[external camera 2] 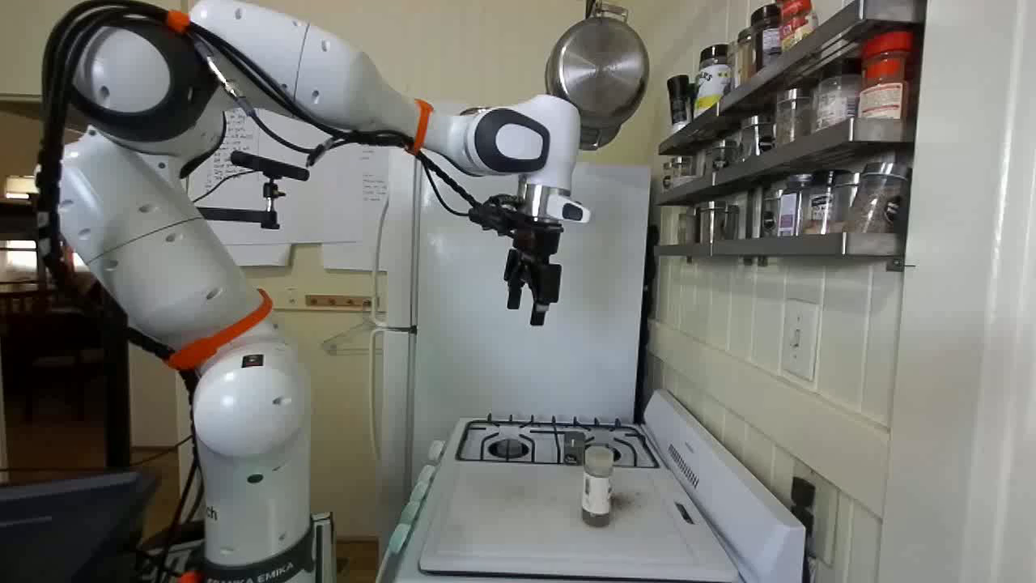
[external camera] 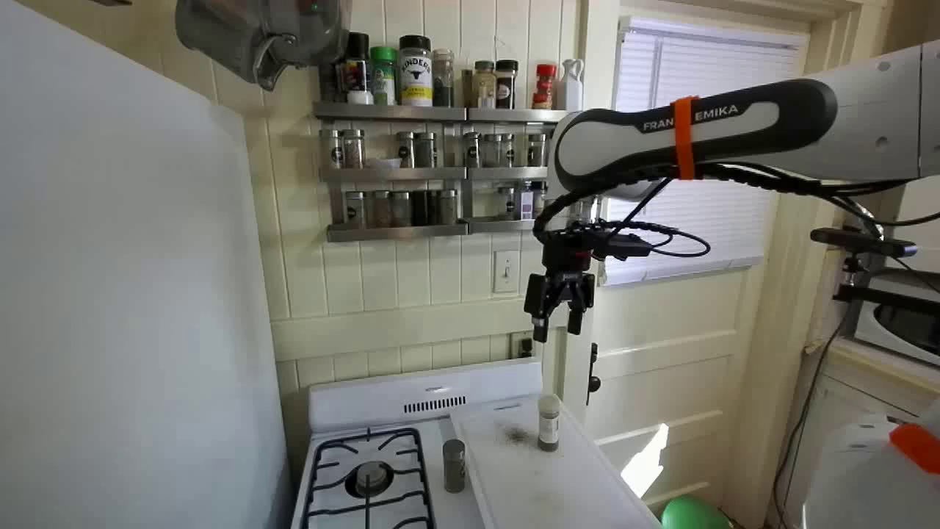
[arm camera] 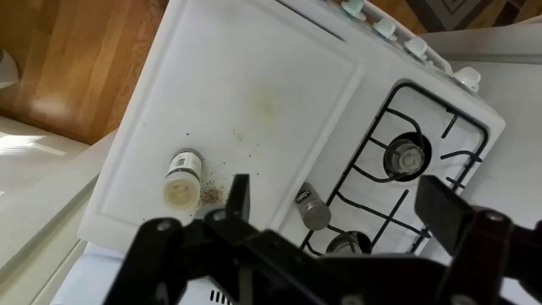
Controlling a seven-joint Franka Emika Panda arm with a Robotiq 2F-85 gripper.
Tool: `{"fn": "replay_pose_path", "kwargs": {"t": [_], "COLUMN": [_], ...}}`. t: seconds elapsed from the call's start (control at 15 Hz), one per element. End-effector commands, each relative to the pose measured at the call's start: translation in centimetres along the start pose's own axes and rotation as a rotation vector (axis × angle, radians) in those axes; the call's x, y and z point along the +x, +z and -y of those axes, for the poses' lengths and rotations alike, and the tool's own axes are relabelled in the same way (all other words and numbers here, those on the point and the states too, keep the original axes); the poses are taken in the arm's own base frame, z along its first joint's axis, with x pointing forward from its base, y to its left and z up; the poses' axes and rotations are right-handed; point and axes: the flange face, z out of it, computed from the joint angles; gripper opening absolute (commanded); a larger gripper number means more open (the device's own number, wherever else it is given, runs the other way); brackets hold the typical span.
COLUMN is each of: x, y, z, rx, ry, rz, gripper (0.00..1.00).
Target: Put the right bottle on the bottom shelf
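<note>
The right bottle (external camera: 548,425) is a tall whitish cylinder with a white label. It stands upright on the white stove cover in both exterior views (external camera 2: 597,500) and at left in the wrist view (arm camera: 183,182). My gripper (external camera: 558,325) is open and empty, high above the stove and apart from the bottle. Its two fingers are spread wide in the wrist view (arm camera: 334,186). The bottom shelf (external camera: 396,233) is the lowest grey metal tier on the wall, with several spice jars on it. It also shows in an exterior view (external camera 2: 809,245), above the stove's back panel.
A shorter grey bottle (external camera: 454,467) stands between the cover and the burner grate (external camera: 367,470). Two higher shelf tiers (external camera: 396,112) hold jars and bottles. A fridge (external camera 2: 526,356) stands beyond the stove. A hanging pot (external camera 2: 597,69) is near the rack. Spilled spice lies beside the right bottle.
</note>
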Motion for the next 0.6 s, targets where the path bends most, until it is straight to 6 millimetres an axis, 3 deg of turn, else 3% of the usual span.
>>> {"fn": "replay_pose_path", "kwargs": {"t": [0.0,0.4,0.53], "x": [0.0,0.0,0.1], "y": [0.0,0.0,1.3], "z": [0.0,0.0,-0.6], "rx": [0.0,0.0,-0.036], "ry": [0.0,0.0,0.092], "rz": [0.001,0.001,0.021], "gripper": [1.0,1.0,1.0]}}
